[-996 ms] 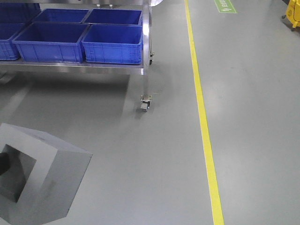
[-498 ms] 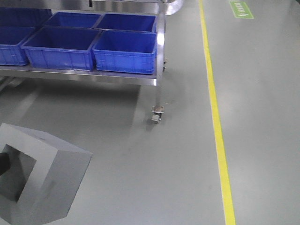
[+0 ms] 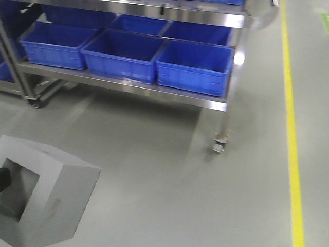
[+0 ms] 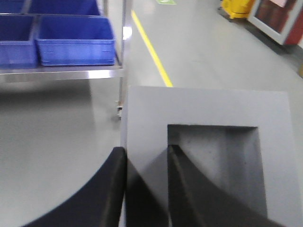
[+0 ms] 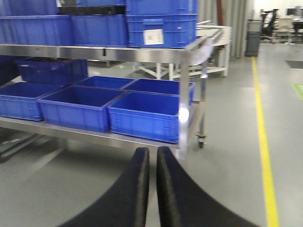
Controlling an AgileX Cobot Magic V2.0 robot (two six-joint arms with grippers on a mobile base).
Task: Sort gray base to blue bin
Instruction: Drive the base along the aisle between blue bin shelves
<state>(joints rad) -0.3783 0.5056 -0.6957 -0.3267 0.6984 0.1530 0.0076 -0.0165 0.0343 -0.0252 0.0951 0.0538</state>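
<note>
Gray base (image 3: 49, 198) is riding low at the left of the front view, clamped in the left pincer (image 4: 146, 156). One dark finger (image 4: 113, 189) is pressing its outer side while the other finger (image 4: 182, 189) is reaching into the square recess, so the wall between them is being pinched. Ahead of that pincer and well apart from it, a steel cart (image 3: 226, 105) is carrying a row of bins. The blue bin (image 3: 193, 77) at the row's right end looks the likeliest target, though which one is meant cannot be told. Further right, the right pincer (image 5: 152, 153) is hanging with its fingers together, holding nothing and pointing toward the same cart. A yellow floor line (image 3: 293, 154) is running off to its right. The carrying step appears to be in hand. The next move calls for bringing the load over an open bin and clearing its rim under the upper shelf (image 3: 154, 11) before the left fingers part.
</note>
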